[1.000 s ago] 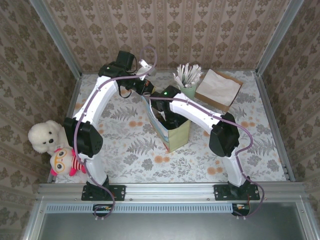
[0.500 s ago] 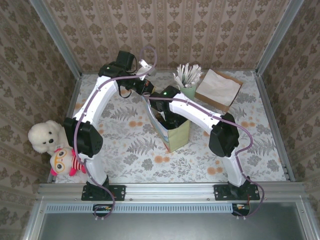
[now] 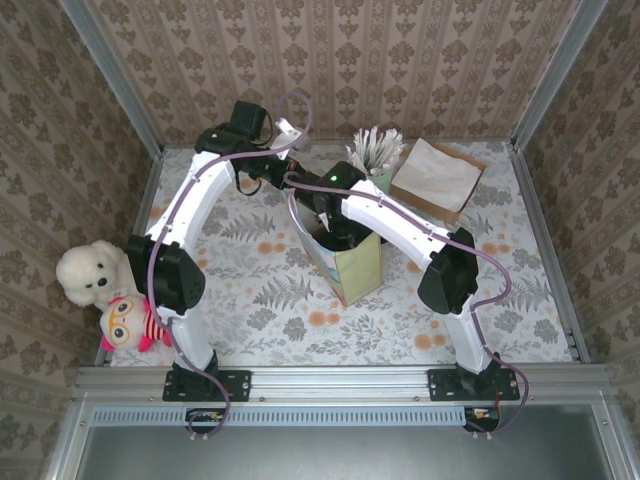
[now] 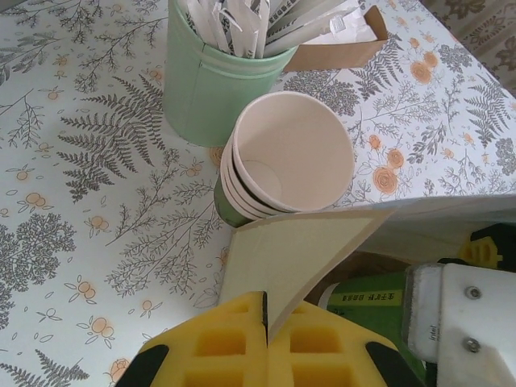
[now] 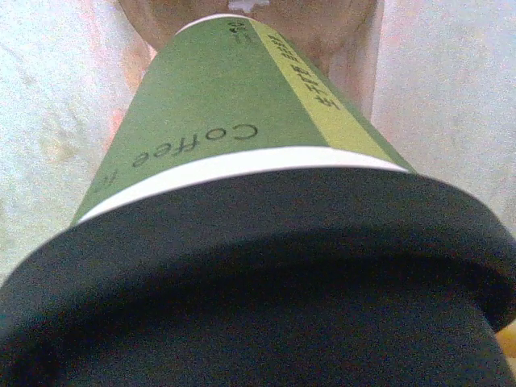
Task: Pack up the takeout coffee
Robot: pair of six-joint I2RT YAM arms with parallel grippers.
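The takeout coffee, a dark-green paper cup with a black lid, hangs inside the pale-green paper bag in the middle of the table. My right gripper reaches down into the bag's mouth and is shut on the cup; its fingers are hidden behind the lid. In the left wrist view the cup sits beside the right gripper's white body. My left gripper is shut on the bag's rim, pinching it between the yellow pads at the bag's far-left corner.
A stack of lidless cream-lined cups and a pale-green cup of white sticks stand just behind the bag. A brown box of napkins lies at the back right. Plush toys sit at the table's left edge.
My right arm's wrist has shifted toward the back over the bag's mouth, and the bag has shifted slightly with it. The left gripper has kept its pinch on the rim.
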